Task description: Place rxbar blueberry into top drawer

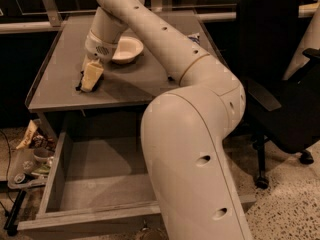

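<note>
My gripper (91, 77) is down at the tabletop near its front left corner, reaching from the arm that crosses the view. A small dark flat thing (79, 87), which looks like the rxbar blueberry, shows at the gripper's lower left tip. Most of it is hidden under the gripper. The top drawer (55, 169) stands pulled out below the table's front edge. It is a wide shallow grey box, and the part of its flat bottom that shows holds nothing. My arm covers its right part.
A white bowl (128, 49) sits on the grey tabletop (60, 64) just behind the gripper. A blue-and-white bag (195, 36) peeks out at the back right behind my arm. A black office chair (280, 84) stands right. Clutter (30, 154) lies on the floor left.
</note>
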`<state>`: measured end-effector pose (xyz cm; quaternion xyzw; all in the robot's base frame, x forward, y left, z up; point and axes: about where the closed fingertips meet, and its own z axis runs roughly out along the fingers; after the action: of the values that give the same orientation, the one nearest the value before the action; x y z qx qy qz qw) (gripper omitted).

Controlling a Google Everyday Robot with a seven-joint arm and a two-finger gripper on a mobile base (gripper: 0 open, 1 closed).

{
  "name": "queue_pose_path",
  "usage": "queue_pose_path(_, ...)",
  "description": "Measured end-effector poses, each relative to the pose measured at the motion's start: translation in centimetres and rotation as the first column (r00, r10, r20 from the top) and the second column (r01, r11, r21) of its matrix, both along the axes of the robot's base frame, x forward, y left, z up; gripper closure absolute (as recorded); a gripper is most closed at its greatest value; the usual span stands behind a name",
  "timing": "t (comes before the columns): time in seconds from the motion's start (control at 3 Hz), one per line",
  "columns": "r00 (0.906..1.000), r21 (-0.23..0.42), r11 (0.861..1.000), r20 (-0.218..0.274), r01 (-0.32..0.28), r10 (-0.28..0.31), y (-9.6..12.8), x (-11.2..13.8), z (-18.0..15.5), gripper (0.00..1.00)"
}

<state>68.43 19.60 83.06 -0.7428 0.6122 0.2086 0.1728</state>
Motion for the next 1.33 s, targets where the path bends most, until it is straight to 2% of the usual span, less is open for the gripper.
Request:
queue_pose_path(0.33, 1.0000, 0.000, 1.000, 0.000, 0.000, 0.000, 0.0, 0.0, 0.3, 1.00)
queue_pose_path(0.67, 0.9985, -0.020, 1.000, 0.054, 0.005, -0.004, -0.1, -0.4, 1.1, 1.00)
queue_pose_path(1.0, 0.9855, -0.006, 1.000, 0.170, -0.007, 0.008, 0.4, 0.3, 3.6, 1.00)
queue_pose_path(1.33, 0.9711, -0.011, 1.000, 0.238, 0.020, -0.017, -0.4, -1.1, 6.3, 1.00)
